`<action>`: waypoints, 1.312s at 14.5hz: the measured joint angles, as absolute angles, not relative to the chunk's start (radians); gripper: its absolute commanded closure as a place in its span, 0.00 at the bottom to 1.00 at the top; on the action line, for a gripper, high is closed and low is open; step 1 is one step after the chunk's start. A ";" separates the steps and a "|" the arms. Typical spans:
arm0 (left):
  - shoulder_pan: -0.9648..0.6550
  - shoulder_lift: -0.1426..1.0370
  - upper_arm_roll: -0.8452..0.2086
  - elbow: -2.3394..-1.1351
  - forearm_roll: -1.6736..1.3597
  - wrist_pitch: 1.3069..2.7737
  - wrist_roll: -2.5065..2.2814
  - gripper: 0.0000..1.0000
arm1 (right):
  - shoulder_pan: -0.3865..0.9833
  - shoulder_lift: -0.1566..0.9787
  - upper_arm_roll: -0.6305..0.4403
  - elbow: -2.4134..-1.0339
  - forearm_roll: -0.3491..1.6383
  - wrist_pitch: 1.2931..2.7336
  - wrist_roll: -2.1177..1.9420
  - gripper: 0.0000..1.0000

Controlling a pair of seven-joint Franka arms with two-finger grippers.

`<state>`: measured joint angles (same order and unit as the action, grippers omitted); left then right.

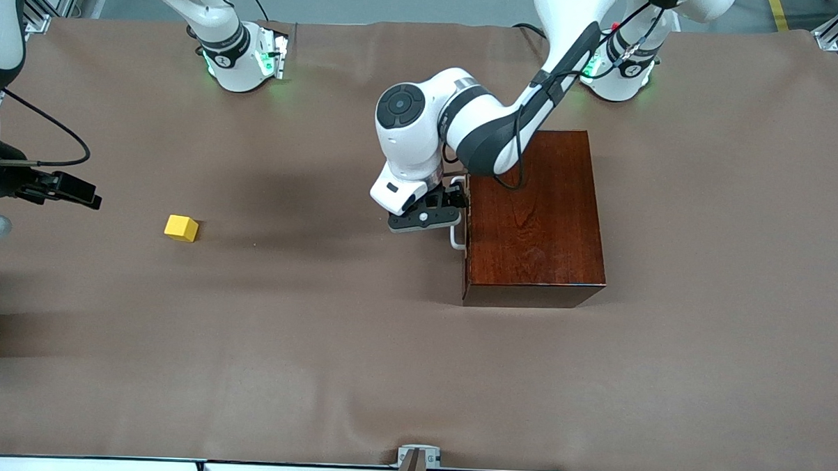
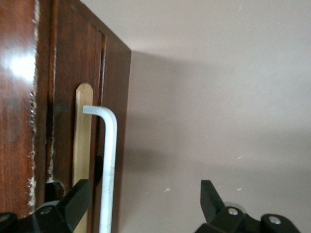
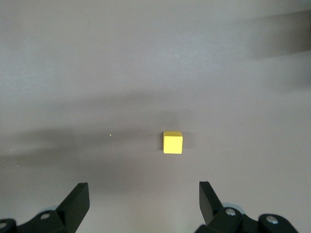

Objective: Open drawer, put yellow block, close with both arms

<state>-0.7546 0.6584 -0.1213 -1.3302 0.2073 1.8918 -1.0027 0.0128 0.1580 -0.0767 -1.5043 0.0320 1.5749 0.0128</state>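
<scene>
Left pincer (image 2: 141, 204) wide open above drawer handle (image 2: 108, 165), nothing gripped.

My jaws are black on white arms (image 1: 422, 134) with dark grey joints. The box (image 1: 534, 218) is glossy reddish-brown with wood grain, its handle (image 2: 108, 165) white. The block (image 1: 181, 228) is plain yellow; the surface (image 1: 317, 343) is brown.

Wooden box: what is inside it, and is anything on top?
The drawer is shut, so the wooden box's inside is hidden. Nothing rests on top; the left arm passes over it. The yellow block lies on the table.
</scene>
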 measured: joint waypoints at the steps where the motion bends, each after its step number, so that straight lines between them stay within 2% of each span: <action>1: -0.757 0.666 -0.121 -1.330 0.207 1.877 -0.983 0.00 | 0.013 0.158 -0.077 -1.504 0.032 1.575 0.013 0.00; 7: -0.785 0.706 -0.123 -1.331 0.207 1.861 -0.970 0.00 | 0.013 0.158 -0.077 -1.504 0.032 1.575 0.013 0.00; 19: -0.785 0.712 -0.121 -1.327 0.197 1.805 -0.978 0.00 | 0.013 0.158 -0.077 -1.504 0.032 1.574 0.013 0.00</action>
<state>-0.7850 0.7122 -0.1214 -1.3265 0.1968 1.8045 -0.9780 0.0128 0.1580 -0.0767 -1.5041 0.0320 1.5742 0.0128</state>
